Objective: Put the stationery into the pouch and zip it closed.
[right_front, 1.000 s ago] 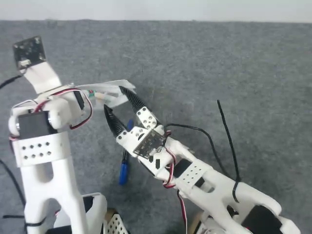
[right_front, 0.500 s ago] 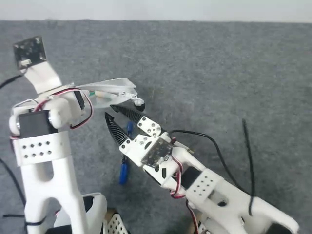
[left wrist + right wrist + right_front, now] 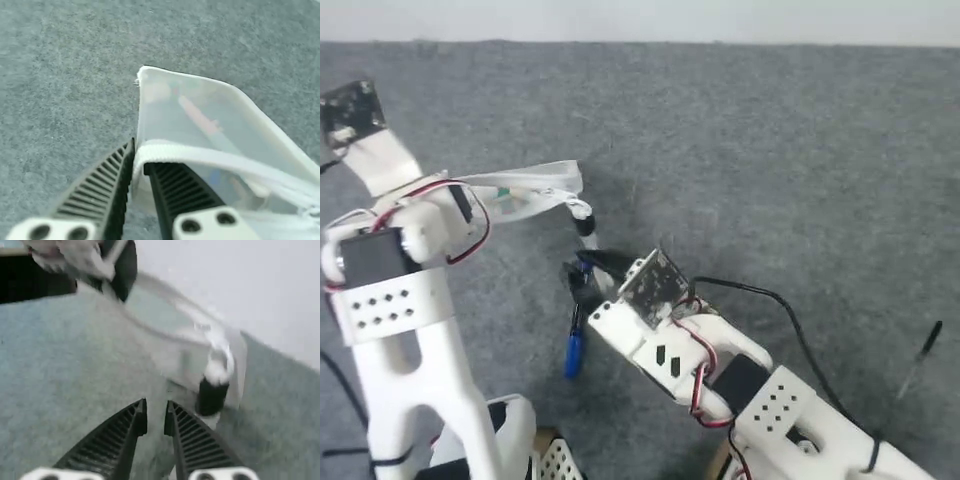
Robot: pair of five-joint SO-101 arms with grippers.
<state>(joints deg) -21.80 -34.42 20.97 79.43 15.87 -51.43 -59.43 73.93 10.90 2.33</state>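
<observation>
1. Left gripper: clamped on the end seam of the pouch, right by the zip band. It holds the pouch up off the table, at the left of the high view.
2. Pouch: translucent white and soft, sagging along its length. Its long axis runs from the left fingers out toward the right arm. An orange stick-shaped item shows through the wall.
3. Right gripper: fingers drawn almost together with a thin slit between them and nothing in it.
4. Key relation: a small white-and-black tab hangs from the pouch's free end. It sits just past the right fingertips and off the line of the jaws, not between them. It's probably the zip pull, but the view is too soft to be sure.
5. Blue pen: flat on the table, not in the pouch. Its long axis runs from the near edge toward the far side, and its far part is hidden under the right gripper. The right arm is clearly the nearer one.
6. Judgement: loading isn't finished, so the pen should go in before zipping. The right fingers would need to spread and drop across the pen's axis.
</observation>
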